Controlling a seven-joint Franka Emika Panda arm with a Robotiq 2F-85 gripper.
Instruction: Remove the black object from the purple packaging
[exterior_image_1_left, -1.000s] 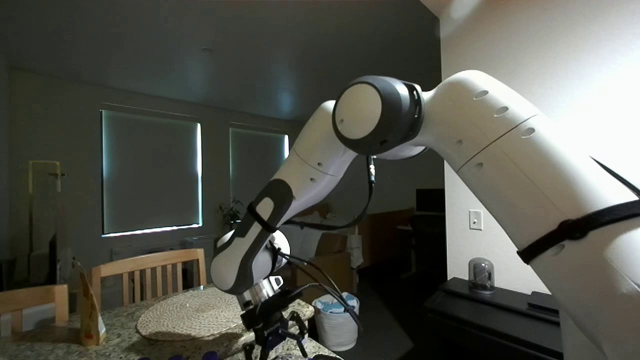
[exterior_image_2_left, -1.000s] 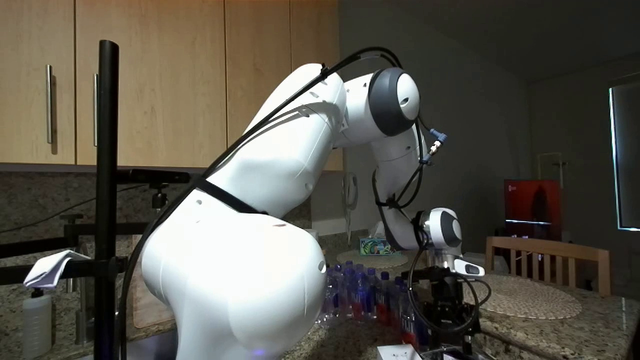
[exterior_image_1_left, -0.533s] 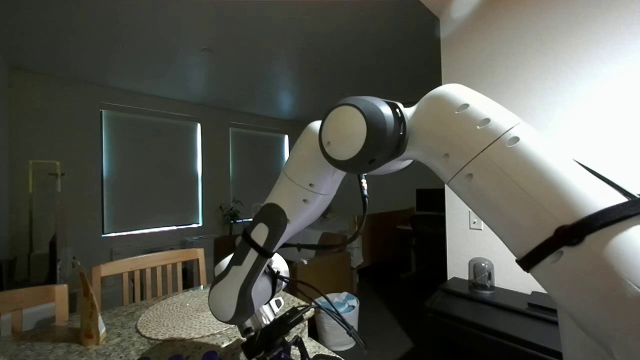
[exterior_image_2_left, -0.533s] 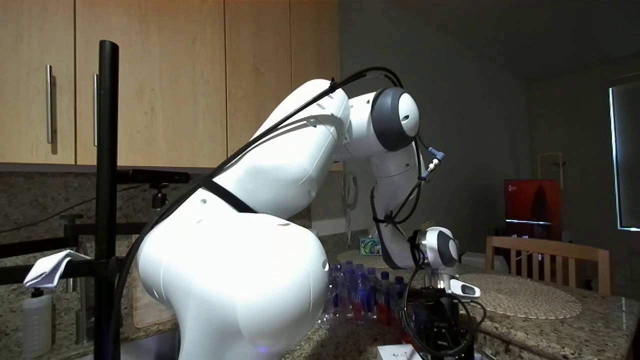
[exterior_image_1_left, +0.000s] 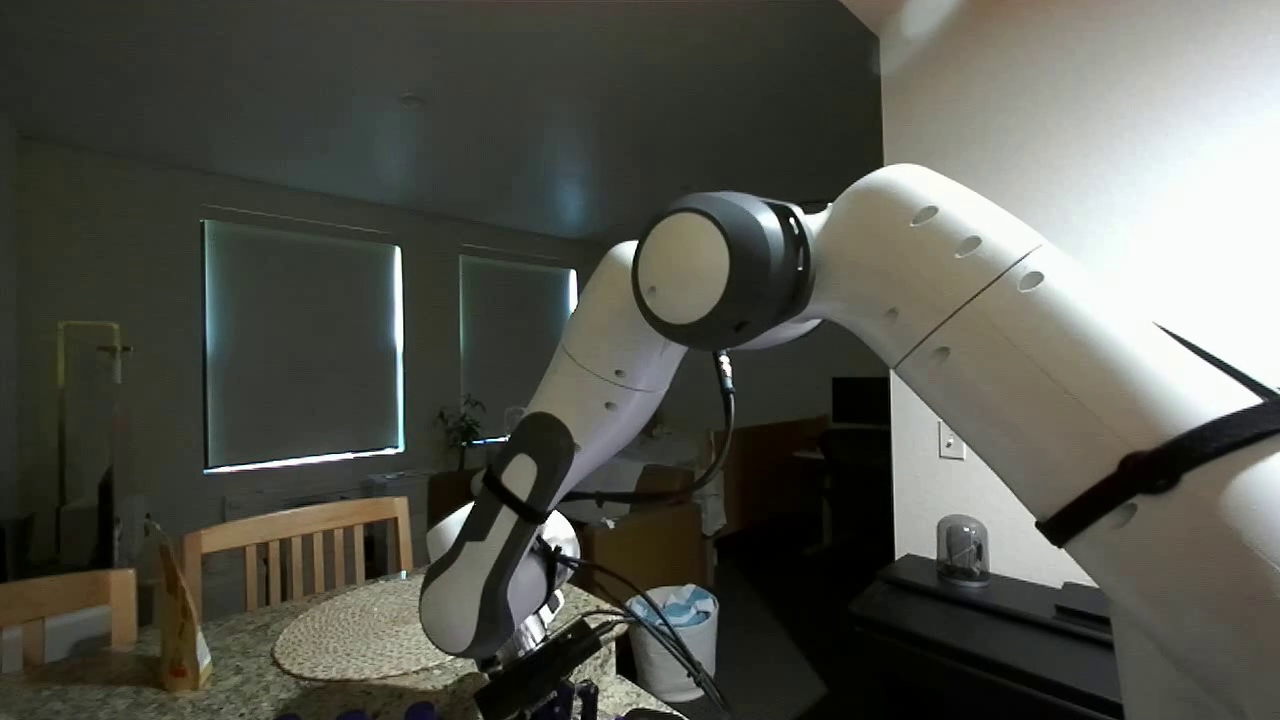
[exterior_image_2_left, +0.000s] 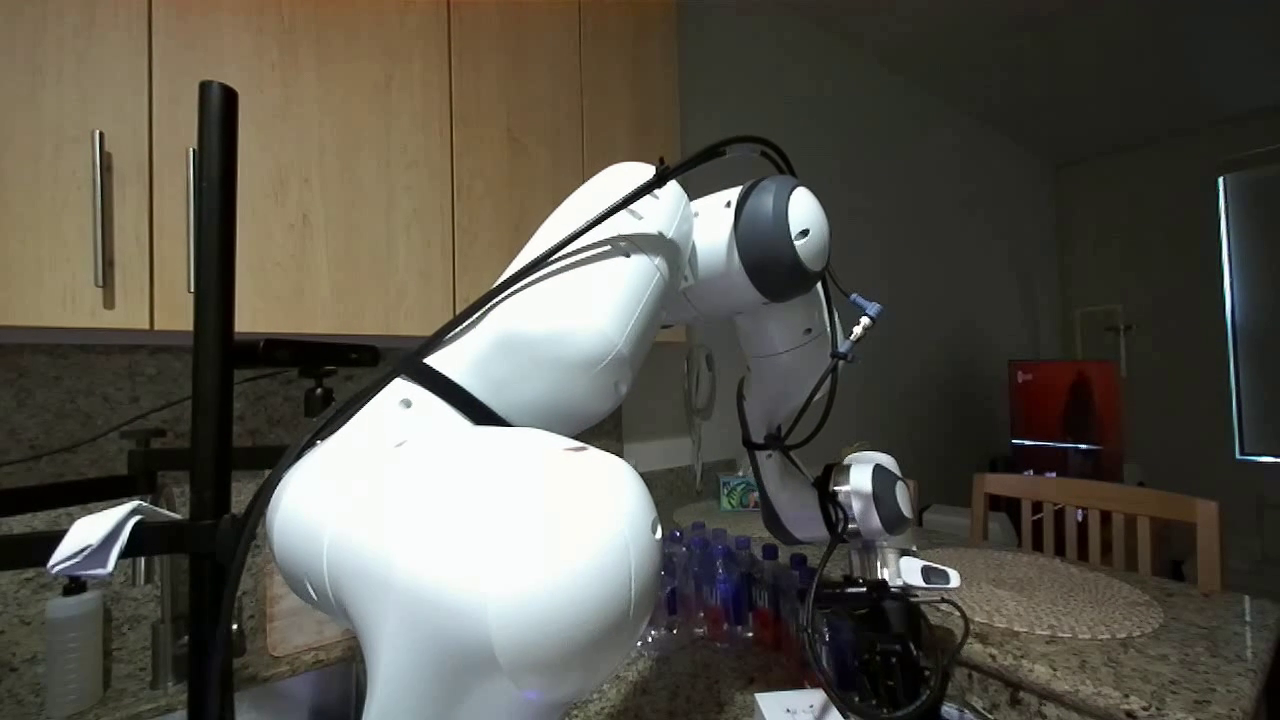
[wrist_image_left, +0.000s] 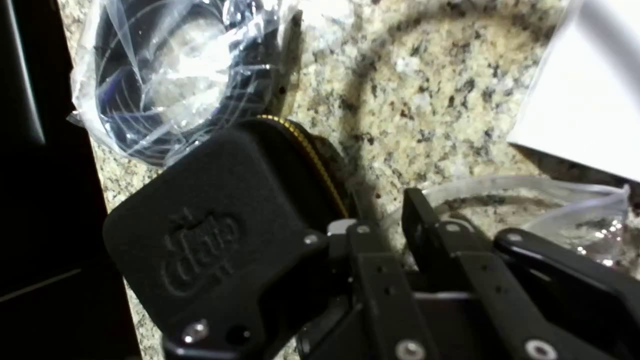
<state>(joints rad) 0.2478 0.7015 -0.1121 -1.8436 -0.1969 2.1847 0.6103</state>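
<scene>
In the wrist view my gripper (wrist_image_left: 389, 200) is low over the granite, its fingers apart by a narrow gap. Granite and a faint edge of clear plastic (wrist_image_left: 490, 183) show in that gap; nothing solid is gripped. Left of the fingers lies a black rounded case with a yellow zip, which I take for the black object (wrist_image_left: 235, 175); a gripper link covers its lower right corner. A dark lump (exterior_image_1_left: 648, 714) at the bottom of an exterior view may be the same case. Nothing plainly purple shows as packaging here; the purple packaging is hidden or out of view.
A clear bag with a black coiled cable (wrist_image_left: 252, 90) lies just beyond the case. To the right is a white box (wrist_image_left: 590, 110). The counter edge (wrist_image_left: 100, 172) runs along the left. Several bottles (exterior_image_2_left: 720, 590) stand beside the arm; a placemat (exterior_image_1_left: 360, 635) lies further off.
The arm has come down toward the counter, mostly in the first half second. My fingers, spread wide a second ago, have drawn closer together.
</scene>
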